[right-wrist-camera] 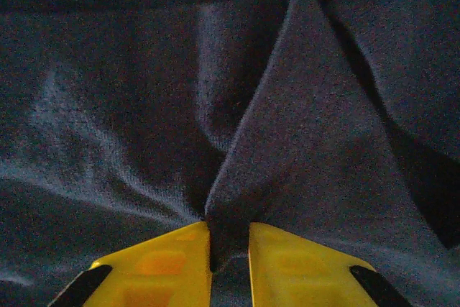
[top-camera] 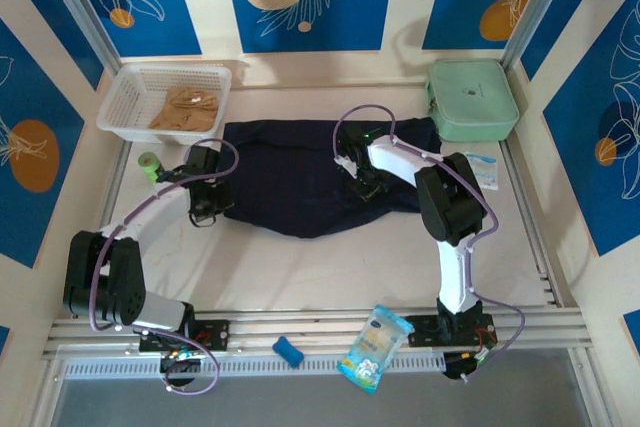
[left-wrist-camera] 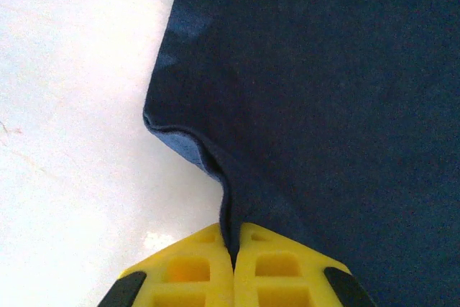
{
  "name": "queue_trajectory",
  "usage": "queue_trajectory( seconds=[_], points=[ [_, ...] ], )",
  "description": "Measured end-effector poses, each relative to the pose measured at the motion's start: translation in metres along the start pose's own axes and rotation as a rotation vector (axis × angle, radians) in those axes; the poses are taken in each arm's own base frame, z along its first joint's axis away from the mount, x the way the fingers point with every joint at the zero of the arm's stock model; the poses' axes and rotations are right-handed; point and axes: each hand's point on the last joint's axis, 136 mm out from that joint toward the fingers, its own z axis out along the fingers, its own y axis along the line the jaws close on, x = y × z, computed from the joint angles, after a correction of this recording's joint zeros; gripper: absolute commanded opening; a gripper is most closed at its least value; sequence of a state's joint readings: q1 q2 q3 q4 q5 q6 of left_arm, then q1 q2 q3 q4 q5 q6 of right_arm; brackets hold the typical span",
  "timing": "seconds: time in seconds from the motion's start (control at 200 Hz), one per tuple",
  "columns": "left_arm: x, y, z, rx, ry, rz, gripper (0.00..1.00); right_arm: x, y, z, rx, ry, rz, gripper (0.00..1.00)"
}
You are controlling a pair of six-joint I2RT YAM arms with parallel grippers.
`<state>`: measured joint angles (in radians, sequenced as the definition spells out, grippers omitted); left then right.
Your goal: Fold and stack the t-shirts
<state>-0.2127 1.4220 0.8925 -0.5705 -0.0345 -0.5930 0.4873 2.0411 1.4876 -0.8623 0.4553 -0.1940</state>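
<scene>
White table (top-camera: 330,267), blue floral wall panels (top-camera: 345,12). Navy t-shirt (top-camera: 300,182) mid-surface — left gripper (left-wrist-camera: 233,251) clamped on its cloth, right gripper part open around a fold. Far-left corner: white basket (top-camera: 170,68) holding tan t-shirt (top-camera: 187,109).

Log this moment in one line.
left tool: shut on navy shirt edge | right tool: part open around a fold of it | tan shirt: in basket | stack: not yet made

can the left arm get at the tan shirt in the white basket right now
Probably not yet: the left hand is shut on an edge of the dark navy cloth t-shirt. The tan cloth t-shirt lies uncovered in the white plastic basket nearby, so after letting go it looks reachable.
</scene>
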Motion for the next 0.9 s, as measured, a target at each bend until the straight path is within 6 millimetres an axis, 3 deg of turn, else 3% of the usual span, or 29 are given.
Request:
queue_trajectory(
  seconds=[0.315,0.48,0.575,0.8,0.901],
  points=[
    [0.0,0.0,0.0,0.0,0.001,0.0,0.0,-0.01,-0.005,-0.008,0.003,-0.029,0.01,0.2],
    [0.0,0.0,0.0,0.0,0.0,0.0,0.0,-0.01,-0.005,-0.008,-0.001,-0.03,0.015,0.11],
    [0.0,0.0,0.0,0.0,0.001,0.0,0.0,-0.01,-0.006,-0.008,0.001,-0.03,0.025,0.0],
    [0.0,0.0,0.0,0.0,0.001,0.0,0.0,-0.008,-0.021,-0.009,0.056,-0.027,0.041,0.0],
    [0.002,0.001,0.0,-0.005,0.006,0.002,0.0,-0.007,-0.031,-0.025,0.098,-0.062,0.054,0.0]
  ],
)
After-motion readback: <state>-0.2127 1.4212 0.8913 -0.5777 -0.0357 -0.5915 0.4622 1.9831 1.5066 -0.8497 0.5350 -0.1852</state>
